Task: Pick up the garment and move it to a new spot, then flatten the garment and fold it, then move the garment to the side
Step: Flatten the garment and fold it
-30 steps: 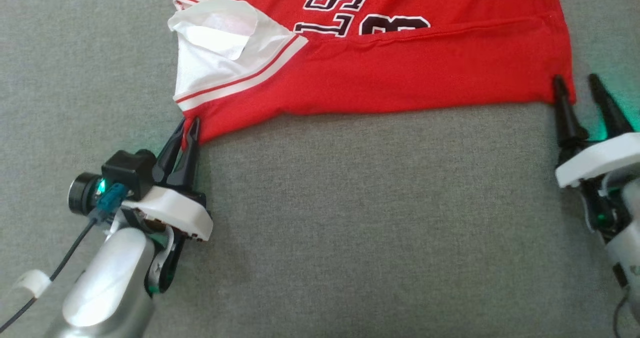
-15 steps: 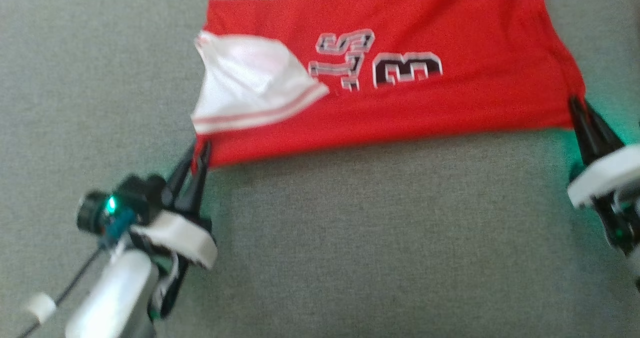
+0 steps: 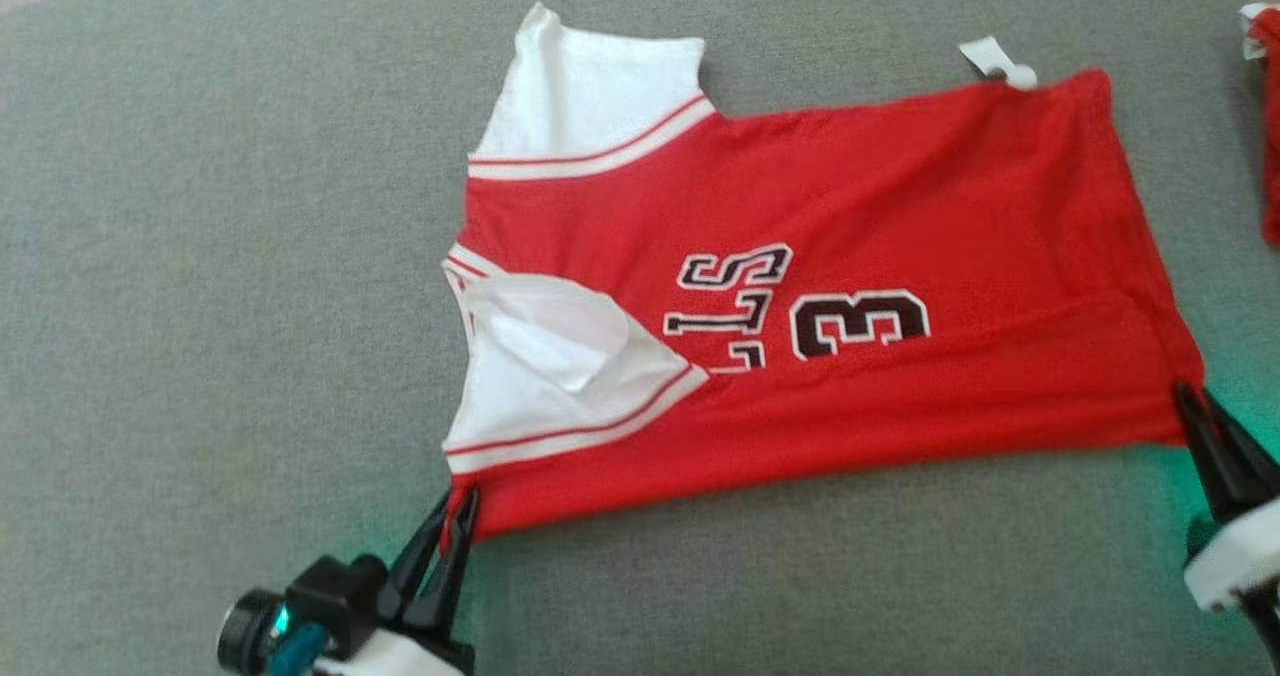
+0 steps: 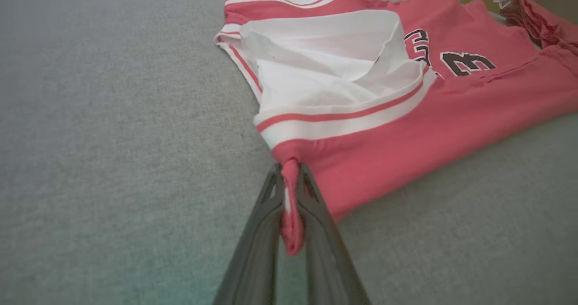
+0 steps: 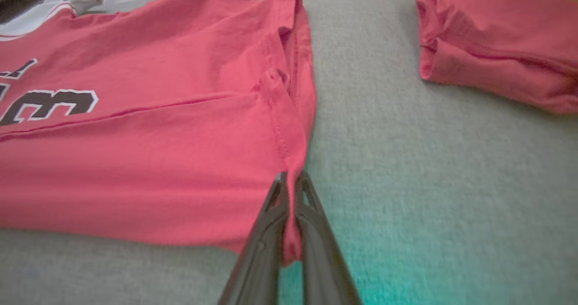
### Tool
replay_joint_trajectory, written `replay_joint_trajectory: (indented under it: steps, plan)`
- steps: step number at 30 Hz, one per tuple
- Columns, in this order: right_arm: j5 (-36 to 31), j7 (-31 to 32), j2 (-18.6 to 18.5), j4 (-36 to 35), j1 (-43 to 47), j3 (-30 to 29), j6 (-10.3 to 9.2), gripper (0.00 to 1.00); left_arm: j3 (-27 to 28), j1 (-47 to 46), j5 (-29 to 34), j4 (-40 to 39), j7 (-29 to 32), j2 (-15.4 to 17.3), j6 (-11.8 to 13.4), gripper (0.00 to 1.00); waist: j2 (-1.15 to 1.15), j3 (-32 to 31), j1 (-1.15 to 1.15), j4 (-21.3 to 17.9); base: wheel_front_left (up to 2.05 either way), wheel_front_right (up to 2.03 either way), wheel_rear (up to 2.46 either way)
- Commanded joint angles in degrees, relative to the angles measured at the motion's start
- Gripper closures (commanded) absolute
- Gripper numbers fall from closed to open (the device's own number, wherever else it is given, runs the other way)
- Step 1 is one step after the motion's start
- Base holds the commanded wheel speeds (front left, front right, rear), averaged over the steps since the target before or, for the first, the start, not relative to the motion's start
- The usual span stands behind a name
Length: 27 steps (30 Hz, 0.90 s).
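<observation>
We have the red cloth jersey with white sleeves and black lettering (image 3: 950,206) spread print-side up on the grey woven fabric surface (image 3: 200,306), near the middle of the head view, sleeves toward our left and hem toward our right. Our left gripper (image 3: 455,511) is pinched tight on the near corner just below the striped sleeve, with a nub of red cloth squeezed between its dark fingers. Our right gripper (image 3: 1190,396) is clamped just as narrow on the near hem corner, a fold of cloth caught in it. The near edge runs between the two. The nearer sleeve lies rumpled over the chest. A small white label (image 3: 990,59) sticks out at the far hem corner. Off to our right, apart from the jersey, sits a second bundle of red cloth (image 5: 496,48).
</observation>
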Motion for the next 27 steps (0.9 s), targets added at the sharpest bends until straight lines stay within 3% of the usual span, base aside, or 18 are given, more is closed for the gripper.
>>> replay_joint_trajectory:
  steps: [1,2,3,4,5,10,15,17,19,20,23,27]
  plan:
    - [-0.7,-0.1,-2.4,-1.5,2.2,-1.5,0.37,1.0,2.0,-0.2,-0.6,-2.0,-0.5,1.7,0.8,1.0,0.0,0.0,0.01,0.1,0.0,0.0,0.0]
    - [-1.1,0.4,-2.1,-2.3,3.3,-2.5,0.37,0.77,1.9,0.3,-0.7,-2.3,-0.4,1.7,0.9,1.0,0.0,0.0,0.01,0.1,0.0,0.0,0.0]
    - [-1.6,0.9,-1.8,-3.2,4.3,-3.4,0.37,0.11,1.9,0.5,-0.8,-2.5,-0.3,1.8,0.9,1.0,0.0,0.0,0.01,0.1,0.0,0.0,0.0]
    - [-2.1,1.3,-1.4,-4.0,5.0,-4.5,0.37,0.0,1.9,0.6,-1.0,-2.5,-0.1,1.8,1.0,0.74,0.0,0.1,0.01,0.1,0.0,0.0,0.0]
    - [-2.7,1.6,-0.9,-4.8,5.6,-5.6,0.37,0.0,1.9,0.4,-1.0,-2.4,0.4,2.0,1.1,0.02,0.0,0.1,0.01,0.1,0.0,0.0,0.0]
    - [-5.9,2.7,0.7,-10.6,6.5,-9.8,0.37,0.0,2.4,-3.5,0.1,-4.2,1.8,3.2,0.9,0.0,0.0,0.7,0.01,-0.4,0.0,0.0,0.0]
    - [-9.5,4.3,2.3,-16.2,5.1,-13.3,0.37,0.0,4.2,-16.3,2.7,-8.2,7.0,7.2,-1.8,0.0,0.0,3.6,0.01,-1.2,0.0,0.0,0.0]
    - [-10.6,5.2,2.9,-18.3,4.1,-13.9,0.37,0.0,4.6,-23.9,2.1,-8.5,11.1,8.3,-4.9,0.0,0.0,5.3,0.01,-1.8,0.0,0.0,0.0]
    - [-12.0,6.6,3.8,-21.1,1.9,-13.5,0.37,0.0,4.6,-35.9,0.5,-5.5,18.4,9.8,-10.5,0.0,0.0,8.3,0.01,-3.6,0.0,0.0,0.0]
    - [-12.3,6.9,4.1,-21.8,1.0,-13.1,0.37,0.0,4.4,-39.7,-0.6,-4.0,21.0,9.9,-11.8,0.0,0.0,9.2,0.01,-4.3,0.0,0.0,0.0]
    - [-12.9,7.6,4.7,-23.2,-1.5,-11.8,0.37,0.0,2.7,-49.8,-4.7,2.0,29.9,10.0,-13.9,0.0,0.0,11.8,0.01,-6.4,0.0,0.0,0.0]
    - [-13.3,7.9,5.9,-23.7,-4.1,-9.9,0.37,0.0,-0.7,-60.0,-9.5,9.7,40.9,11.0,-14.5,0.0,0.0,14.6,0.01,-9.5,0.0,0.0,0.0]
